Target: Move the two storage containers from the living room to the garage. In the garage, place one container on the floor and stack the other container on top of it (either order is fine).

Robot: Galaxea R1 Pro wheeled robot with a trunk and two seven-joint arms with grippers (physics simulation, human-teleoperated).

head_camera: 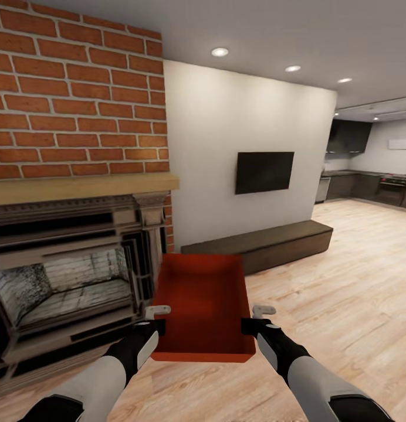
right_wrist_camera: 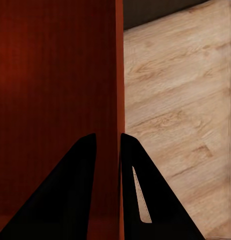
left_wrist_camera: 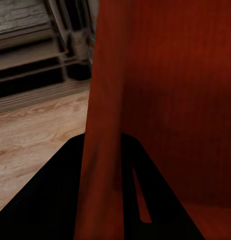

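The robot holds one red-orange container (head_camera: 204,305) out in front of itself at the lower centre of the head view, raised above the light wood floor (head_camera: 344,275) of the living room. The left gripper (head_camera: 157,321) clamps the bin's left side wall and the right gripper (head_camera: 257,321) clamps the right one, so the load is shared evenly and the bin sits close to level, its open top facing up and its inside empty. Both wrist views confirm the hold: in each, the thin red wall (left_wrist_camera: 103,150) (right_wrist_camera: 118,125) runs between two dark fingers (left_wrist_camera: 60,200) (right_wrist_camera: 70,190), with the jaws closed down tightly onto it. Gripping opposite walls near the nearer end likely keeps the bin from twisting while the base drives. The brick fireplace (head_camera: 74,258) fills the left of the frame, a wall-mounted television (head_camera: 264,172) hangs at centre, a low dark bench (head_camera: 267,240) runs beneath it, and a kitchen (head_camera: 367,176) opens at the upper right. The garage is not visible, so this appears to be the carrying stage, with placing and stacking not yet done.
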